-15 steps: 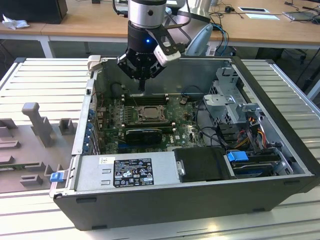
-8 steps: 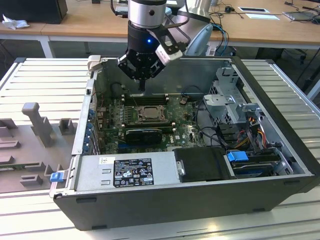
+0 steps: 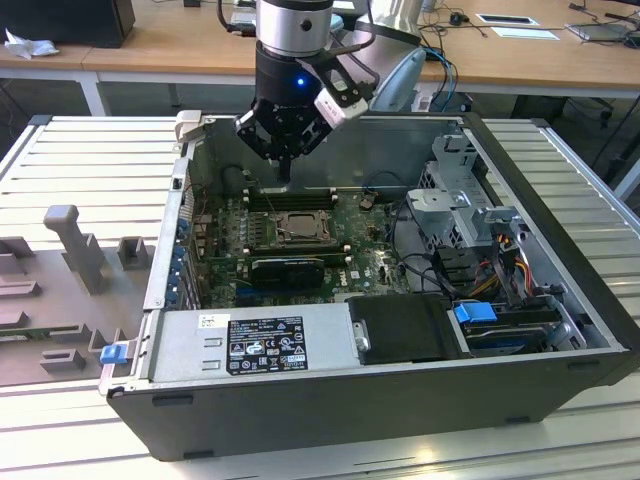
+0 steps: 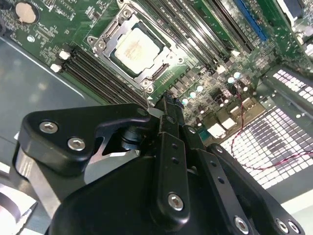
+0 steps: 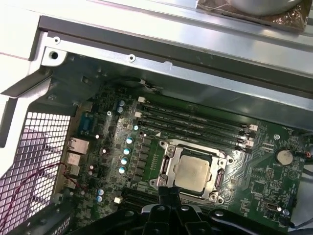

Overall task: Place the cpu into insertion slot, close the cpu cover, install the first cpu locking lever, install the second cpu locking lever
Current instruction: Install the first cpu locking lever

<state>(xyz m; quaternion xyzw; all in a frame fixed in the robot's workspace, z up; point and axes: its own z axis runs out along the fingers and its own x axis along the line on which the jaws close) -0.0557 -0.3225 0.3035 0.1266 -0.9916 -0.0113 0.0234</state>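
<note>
open room above the insertion slot point(image 5: 167, 171), memory slots point(image 5: 195, 120) alongside

Bright, even room light falls from above in the exterior view; the computer case point(image 3: 400, 400) interior lies in soft shadow. In the second wrist view, glare bleaches the cpu point(image 4: 135, 49), and the near end effector point(image 4: 167, 104) looks dark but sharp.

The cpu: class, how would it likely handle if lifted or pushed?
The cpu looks flat and metal-topped: probably stiff, light, smooth. Framed by the cpu cover, it likely won't slide, roll or tip.
</note>
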